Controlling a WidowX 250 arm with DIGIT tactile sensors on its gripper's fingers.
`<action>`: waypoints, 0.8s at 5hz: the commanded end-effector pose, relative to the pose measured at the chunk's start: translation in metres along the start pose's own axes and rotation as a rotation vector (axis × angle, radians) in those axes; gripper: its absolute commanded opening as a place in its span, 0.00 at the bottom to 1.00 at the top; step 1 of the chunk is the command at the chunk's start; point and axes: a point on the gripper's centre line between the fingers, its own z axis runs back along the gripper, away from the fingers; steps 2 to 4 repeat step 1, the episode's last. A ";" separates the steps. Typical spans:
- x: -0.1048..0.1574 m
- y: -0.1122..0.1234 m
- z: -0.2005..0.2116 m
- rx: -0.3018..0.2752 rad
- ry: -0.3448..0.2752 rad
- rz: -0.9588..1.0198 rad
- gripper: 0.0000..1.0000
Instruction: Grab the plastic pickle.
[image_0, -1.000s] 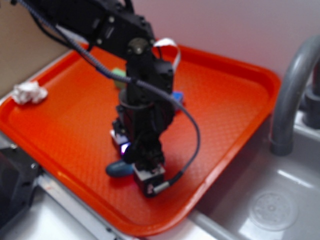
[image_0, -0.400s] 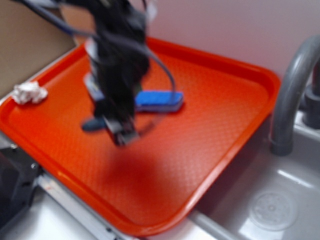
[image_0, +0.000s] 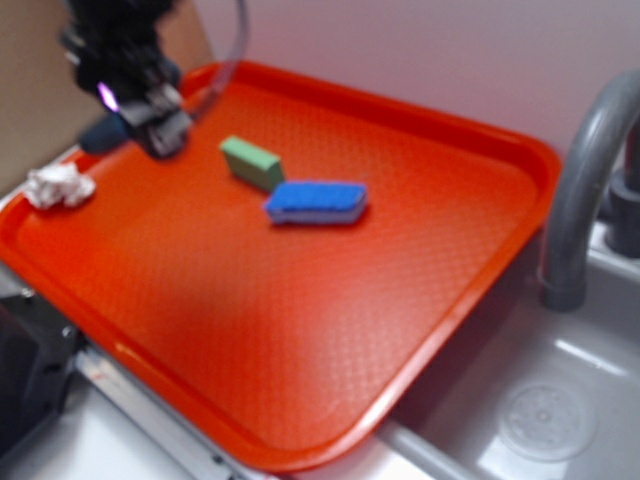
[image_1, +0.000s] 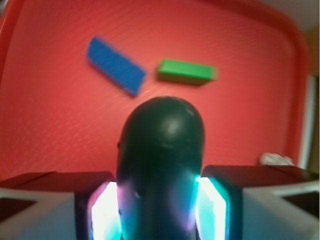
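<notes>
My gripper (image_0: 135, 110) is shut on the plastic pickle (image_0: 103, 133), a dark blue-grey rounded piece, and holds it in the air above the far left part of the orange tray (image_0: 420, 260). In the wrist view the pickle (image_1: 161, 165) fills the gap between the two lit fingers (image_1: 105, 212), its rounded end pointing away from the camera. The tray (image_1: 50, 125) lies well below it.
A green rectangular block (image_0: 251, 162) and a blue sponge (image_0: 316, 202) lie on the tray's far half; both show in the wrist view, block (image_1: 187, 71) and sponge (image_1: 116, 65). A crumpled white scrap (image_0: 58, 185) sits at the tray's left rim. A grey faucet (image_0: 580, 190) and sink (image_0: 540, 420) stand at right.
The gripper has risen from the tray's front and swung to the far left with the pickle in it. The green block and blue sponge are now uncovered.
</notes>
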 end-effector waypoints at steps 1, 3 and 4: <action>-0.018 0.037 0.014 -0.102 -0.079 0.094 0.00; -0.018 0.037 0.014 -0.102 -0.079 0.094 0.00; -0.018 0.037 0.014 -0.102 -0.079 0.094 0.00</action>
